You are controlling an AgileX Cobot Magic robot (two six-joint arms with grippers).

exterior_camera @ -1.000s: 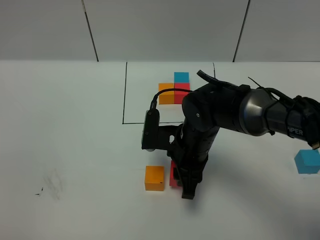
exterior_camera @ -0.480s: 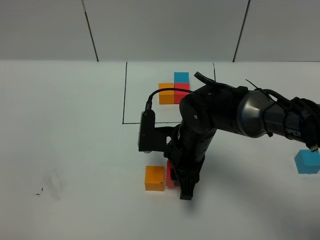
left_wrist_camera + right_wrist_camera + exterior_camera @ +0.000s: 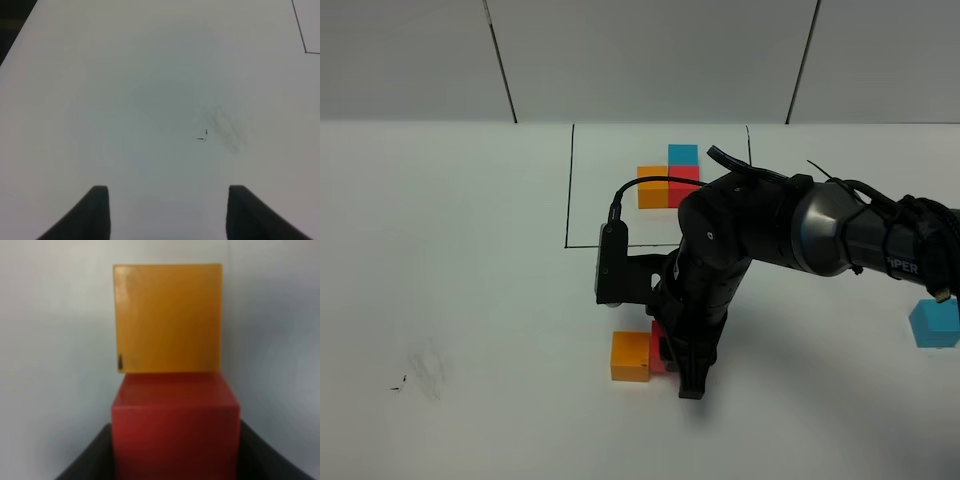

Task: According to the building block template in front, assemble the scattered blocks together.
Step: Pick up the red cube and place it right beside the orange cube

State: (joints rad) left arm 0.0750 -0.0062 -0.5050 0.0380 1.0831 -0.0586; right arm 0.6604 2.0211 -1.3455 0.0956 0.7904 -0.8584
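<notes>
While right gripper [image 3: 174, 460] pinches red cube [image 3: 175, 405] by opposite side faces, it touches orange cube [image 3: 169, 317]. Looks rigid, light, smooth; grip centred or it twists. Well right of orange cube sits blue cube [image 3: 934, 323], beyond it template [image 3: 669, 180]. Meanwhile left gripper [image 3: 165, 210] spread, empty.

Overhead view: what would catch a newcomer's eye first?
The black right end effector, mid-table, grips a red cube against an orange cube. Behind it, the three-cube template sits inside a drawn black frame; a lone blue cube lies far right.
</notes>
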